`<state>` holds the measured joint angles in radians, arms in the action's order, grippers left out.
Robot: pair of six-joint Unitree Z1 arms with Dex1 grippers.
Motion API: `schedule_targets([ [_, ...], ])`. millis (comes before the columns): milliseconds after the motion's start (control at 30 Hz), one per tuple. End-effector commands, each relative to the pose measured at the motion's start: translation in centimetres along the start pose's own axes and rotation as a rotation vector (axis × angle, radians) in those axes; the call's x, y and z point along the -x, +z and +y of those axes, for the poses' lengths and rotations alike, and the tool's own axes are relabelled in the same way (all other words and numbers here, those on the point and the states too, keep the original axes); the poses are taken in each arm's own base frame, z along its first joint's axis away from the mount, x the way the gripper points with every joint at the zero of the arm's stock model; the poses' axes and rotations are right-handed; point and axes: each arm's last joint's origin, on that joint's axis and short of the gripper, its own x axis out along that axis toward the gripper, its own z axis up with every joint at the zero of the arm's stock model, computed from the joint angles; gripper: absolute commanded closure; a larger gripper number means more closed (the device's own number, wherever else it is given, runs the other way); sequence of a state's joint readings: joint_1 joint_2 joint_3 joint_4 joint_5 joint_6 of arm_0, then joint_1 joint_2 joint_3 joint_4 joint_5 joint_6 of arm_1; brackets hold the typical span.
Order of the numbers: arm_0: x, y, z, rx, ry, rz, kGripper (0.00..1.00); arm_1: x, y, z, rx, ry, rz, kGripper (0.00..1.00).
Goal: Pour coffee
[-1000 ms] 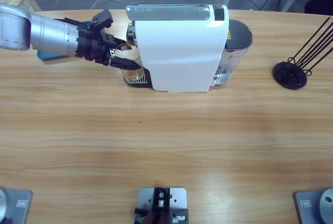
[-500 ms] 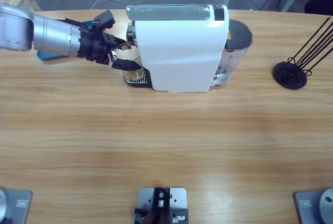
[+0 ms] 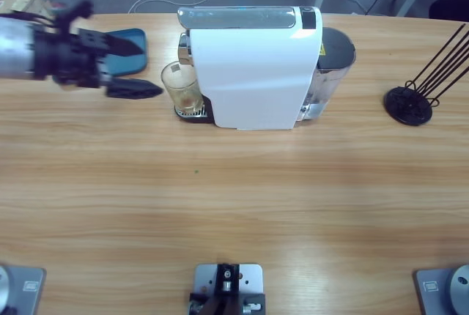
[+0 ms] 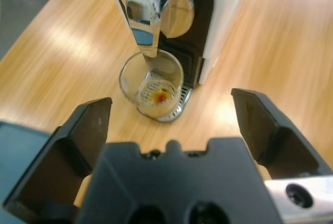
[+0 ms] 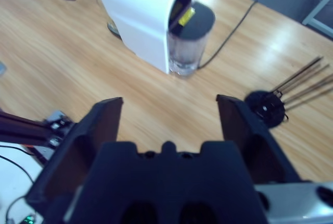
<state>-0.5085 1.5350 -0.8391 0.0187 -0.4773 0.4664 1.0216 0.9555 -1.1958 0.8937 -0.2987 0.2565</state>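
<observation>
A small clear glass (image 3: pixel 182 88) stands on the drip tray under the chrome spout (image 4: pixel 148 5) of the white coffee machine (image 3: pixel 253 69). Seen from the left wrist, the glass (image 4: pixel 153 81) holds a thin trace of brown coffee (image 4: pixel 159 97) at its bottom. My left gripper (image 3: pixel 146 68) is open, a short way left of the glass and not touching it; in its own view the left gripper (image 4: pixel 170 99) has its jaws spread wide with nothing between them. My right gripper (image 5: pixel 169 103) is open and empty, high above the table, and does not show in the high view.
A teal flat object (image 3: pixel 124 40) lies behind the left gripper. The machine's water tank (image 3: pixel 333 51) sits at its right end, with a cable running off behind. A black wire rack (image 3: pixel 410 102) stands at the far right. Bare wood fills the table's near half.
The left gripper, which was closed around the glass, has let go, opened wide and drawn back to the left. The glass stays under the spout.
</observation>
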Motion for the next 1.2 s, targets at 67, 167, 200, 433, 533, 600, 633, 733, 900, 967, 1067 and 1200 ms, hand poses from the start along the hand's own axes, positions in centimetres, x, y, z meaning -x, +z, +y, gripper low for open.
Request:
schedule_targets([
  [67,6.4,-1.6,-4.1,0.123,0.057,0.057,0.009,-5.6,10.9,1.6,-0.01,-0.086,-0.024,1.0],
  [167,7.9,-2.7,-5.4,0.154,0.075,0.091,0.009,-8.6,15.3,0.7,-0.055,-0.108,0.02,1.0],
  [200,8.2,-3.0,-5.8,0.155,0.076,0.097,0.009,-9.9,16.3,0.4,-0.066,-0.116,0.051,1.0],
  [433,8.0,-4.0,-5.7,0.164,0.127,0.144,0.0,-18.6,21.4,0.7,-0.058,-0.152,0.285,1.0],
  [533,8.0,-4.0,-5.6,0.161,0.146,0.148,0.0,-21.6,21.6,0.6,-0.065,-0.133,0.323,1.0],
  [600,8.2,-4.0,-5.7,0.159,0.156,0.148,0.0,-23.4,21.4,0.3,-0.073,-0.121,0.351,1.0],
  [633,8.2,-4.1,-5.7,0.16,0.161,0.152,0.0,-24.2,21.2,0.1,-0.071,-0.12,0.371,1.0],
  [733,8.2,-4.1,-5.7,0.159,0.161,0.151,0.0,-25.9,20.8,-0.6,-0.083,-0.112,0.403,1.0],
  [900,7.1,-4.0,-5.0,0.167,0.154,0.17,0.0,-27.9,20.5,-1.4,-0.093,-0.126,0.429,1.0],
  [967,6.8,-3.8,-4.8,0.169,0.151,0.175,0.0,-28.1,20.2,-1.4,-0.091,-0.133,0.449,1.0],
  [1067,6.5,-3.5,-4.5,0.165,0.148,0.162,0.0,-28.4,19.6,-1.3,-0.089,-0.136,0.488,1.0],
  [1200,6.3,-3.4,-4.4,0.164,0.146,0.159,0.0,-28.5,19.4,-1.3,-0.096,-0.135,0.506,1.0],
])
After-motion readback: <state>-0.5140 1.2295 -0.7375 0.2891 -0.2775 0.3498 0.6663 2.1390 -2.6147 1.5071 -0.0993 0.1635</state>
